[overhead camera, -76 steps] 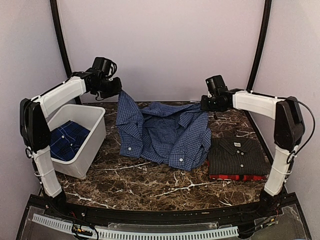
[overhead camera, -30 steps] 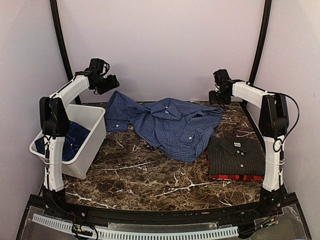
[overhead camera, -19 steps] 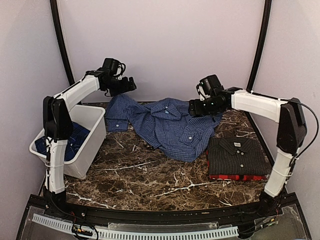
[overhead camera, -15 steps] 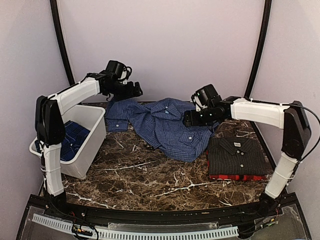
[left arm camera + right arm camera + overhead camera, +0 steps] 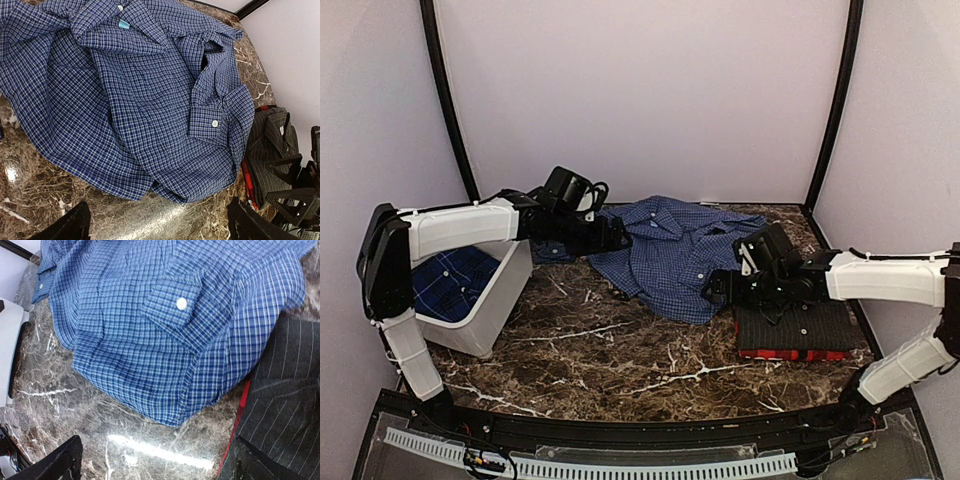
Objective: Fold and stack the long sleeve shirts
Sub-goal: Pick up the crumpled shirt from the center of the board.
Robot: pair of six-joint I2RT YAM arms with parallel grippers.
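1. Blue-check shirt [image 5: 670,255] is your piece. It lies rumpled and unfolded on the marble table [image 5: 620,365], straight ahead of both claws.
2. Left gripper [image 5: 616,241]: the fingers stand wide apart and hold nothing. Its wrist view shows only bare marble between them. The shirt's near hem starts just beyond the fingertips.
3. Right gripper [image 5: 719,289]: also spread wide and empty. The shirt's near hem corner sits just ahead of it and a little to its left.
4. Just to the right of that claw lies the folded black pinstriped shirt [image 5: 820,325]. The check shirt's edge meets it there.
5. Further out from either claw comes a buttoned cuff [image 5: 181,303] turned over the body of the shirt. The collar [image 5: 125,30] is farthest from both, on the wall side.
6. Axis, as I judge it: the cloth runs crosswise, from the left claw's side over to the right claw's side, with the hem near and the collar far. Your right claw is nearer the hem corner and your left is nearer the sleeve side, so each should take its own flank when you spread it flat.
7. Under the black shirt only a red edge [image 5: 785,354] shows, which I take for the plaid shirt. The stack has been started, and this shirt is not yet folded.
8. Well behind the left claw a white bin [image 5: 495,315] holds a dark plaid cloth [image 5: 445,280].
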